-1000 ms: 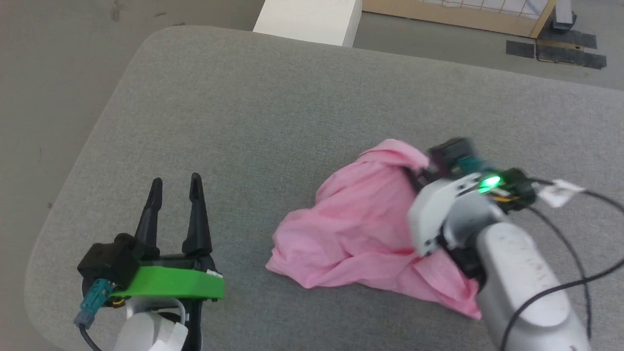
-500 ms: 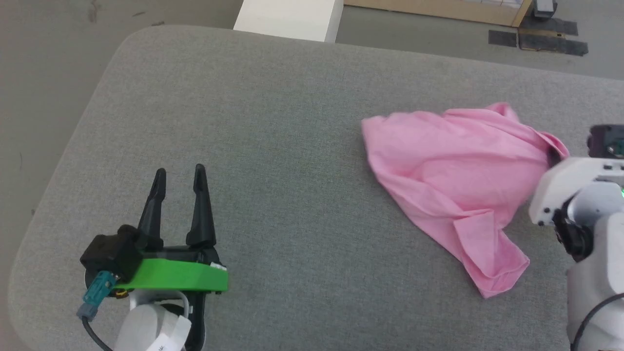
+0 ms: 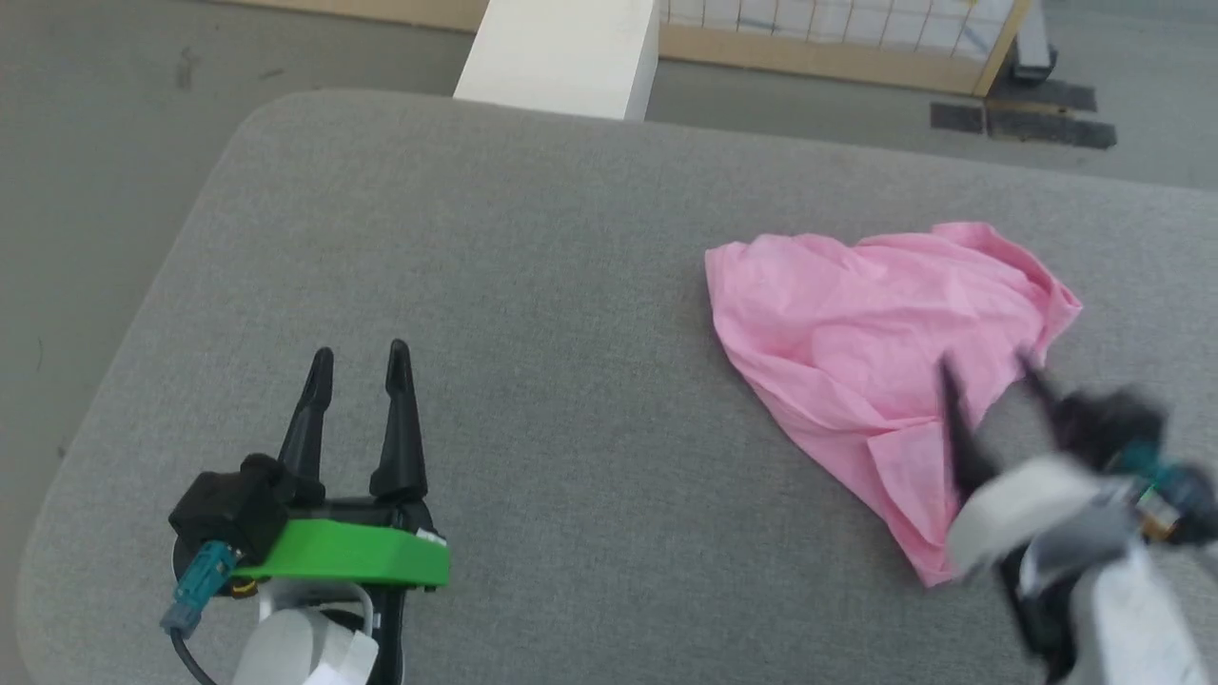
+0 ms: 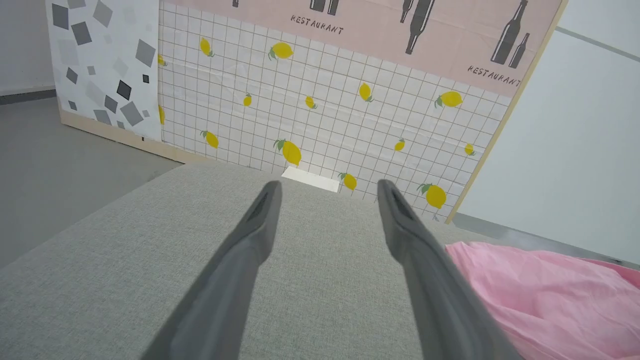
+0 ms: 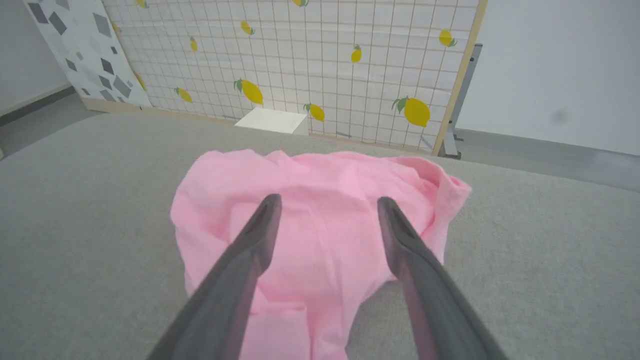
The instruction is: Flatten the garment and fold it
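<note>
While the garment point(image 3: 847, 323) lies loose on the grey counter point(image 3: 533, 247), the right jaws stand wide apart over its near part, gripping nothing. Right wrist view: both dark fingers point(image 5: 240, 270) are spread, with pink cloth showing in the gap between them and beyond the tips. Whether the tips touch the cloth: cannot tell. In the head view these jaws are motion-blurred.

Garment condition: crumpled and creased, not flat. One gathered edge is turned up ahead and to the right of the right jaws' tips. A narrow flap runs back beneath them toward the wrist.

Left jaws: equally wide open and empty, fingers point(image 4: 235, 280) pointing forward high over bare counter. The garment lies off to their right, apart from them; in the left wrist view its edge shows past the right-hand finger.

Ahead of both jaws, past the counter's far edge: a white block point(image 3: 561, 48), and behind it a tiled panel printed with lemons point(image 4: 325, 100).
</note>
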Motion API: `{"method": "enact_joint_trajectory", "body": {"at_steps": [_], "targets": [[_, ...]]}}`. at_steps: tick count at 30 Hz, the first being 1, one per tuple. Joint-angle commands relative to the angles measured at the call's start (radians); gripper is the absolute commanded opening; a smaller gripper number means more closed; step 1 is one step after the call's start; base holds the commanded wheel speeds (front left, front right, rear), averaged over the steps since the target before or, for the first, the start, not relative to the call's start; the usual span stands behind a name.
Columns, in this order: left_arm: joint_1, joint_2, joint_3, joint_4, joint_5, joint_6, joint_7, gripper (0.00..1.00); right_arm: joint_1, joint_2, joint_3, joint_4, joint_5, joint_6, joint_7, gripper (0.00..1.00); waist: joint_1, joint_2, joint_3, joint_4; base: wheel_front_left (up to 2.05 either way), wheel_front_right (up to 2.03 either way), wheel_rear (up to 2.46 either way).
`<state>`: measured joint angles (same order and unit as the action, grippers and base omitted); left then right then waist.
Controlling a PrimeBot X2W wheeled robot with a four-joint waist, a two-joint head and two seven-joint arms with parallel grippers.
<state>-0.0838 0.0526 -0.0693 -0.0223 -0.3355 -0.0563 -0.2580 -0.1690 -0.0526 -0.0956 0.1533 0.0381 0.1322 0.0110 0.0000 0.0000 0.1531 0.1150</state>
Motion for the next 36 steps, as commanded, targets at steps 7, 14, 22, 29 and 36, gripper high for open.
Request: {"method": "enact_joint_trajectory", "body": {"at_steps": [7,14,22,29,36], "targets": [[0.018,-0.002,0.007,0.003,0.007,-0.014,-0.004,1.00,0.186,0.002,0.164,-0.105,-0.051,-0.002,0.042,1.00,0.0000,0.0000,-0.041,-0.049,0.00,0.00,0.00],[0.014,-0.002,-0.005,0.001,0.004,-0.018,-0.004,1.00,0.128,0.002,0.172,-0.032,-0.138,-0.002,0.149,1.00,0.0000,0.0000,-0.027,-0.045,0.00,0.00,0.00],[0.001,-0.002,-0.012,-0.001,-0.005,-0.015,-0.004,1.00,0.016,0.002,0.159,0.078,-0.211,-0.002,0.226,0.89,0.0000,0.0000,0.012,-0.021,0.00,0.00,0.00],[-0.011,-0.002,-0.017,-0.003,-0.007,-0.010,-0.004,1.00,-0.032,0.002,0.132,0.113,-0.182,-0.002,0.219,0.00,0.0000,0.0000,0.031,-0.008,0.00,0.00,0.00],[-0.007,-0.002,-0.007,0.001,-0.002,-0.008,-0.004,1.00,0.016,0.002,0.035,0.015,-0.038,-0.002,0.181,0.00,0.0000,0.0000,0.015,-0.017,0.00,0.00,0.00]]}}
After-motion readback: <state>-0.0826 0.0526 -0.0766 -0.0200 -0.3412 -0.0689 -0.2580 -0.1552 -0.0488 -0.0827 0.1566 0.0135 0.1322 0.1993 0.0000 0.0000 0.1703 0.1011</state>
